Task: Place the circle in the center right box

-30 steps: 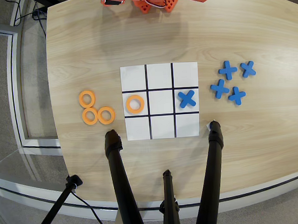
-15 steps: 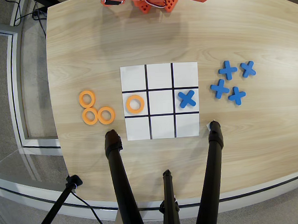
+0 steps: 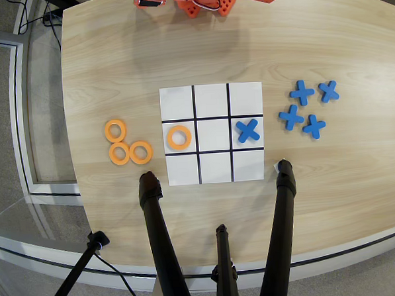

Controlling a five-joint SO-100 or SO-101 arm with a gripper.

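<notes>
Black tripod legs (image 3: 159,243) fill the near edge of your overhead view; they belong to a camera stand, not to the arm. Beyond them lies the wooden table (image 3: 345,180), and on it the white nine-cell board (image 3: 214,165) ruled in black.

Middle row, as this view shows it: the circle (image 3: 178,137) lies flat inside the left end cell (image 3: 167,126), clear of the black lines as far as you can judge. The central cell is bare. The right end cell holds a blue cross (image 3: 247,131). By the task's wording, the ring's cell reads as the center right box, since the arm faces you from the far side; on that reading the placement looks done.

Left of the board, three spare orange rings (image 3: 128,145) sit in a loose cluster, two of them touching or nearly so. Right of the board, four spare blue crosses (image 3: 309,107) lie grouped, well apart from the grid.

Farthest away, at the top edge, you see only part of the orange arm's body (image 3: 206,0). Its claw is outside the picture, so you cannot tell whether the jaws stand apart or together. The ring therefore lies toward you from the arm, across the board's far row, with nothing gripping it.
</notes>
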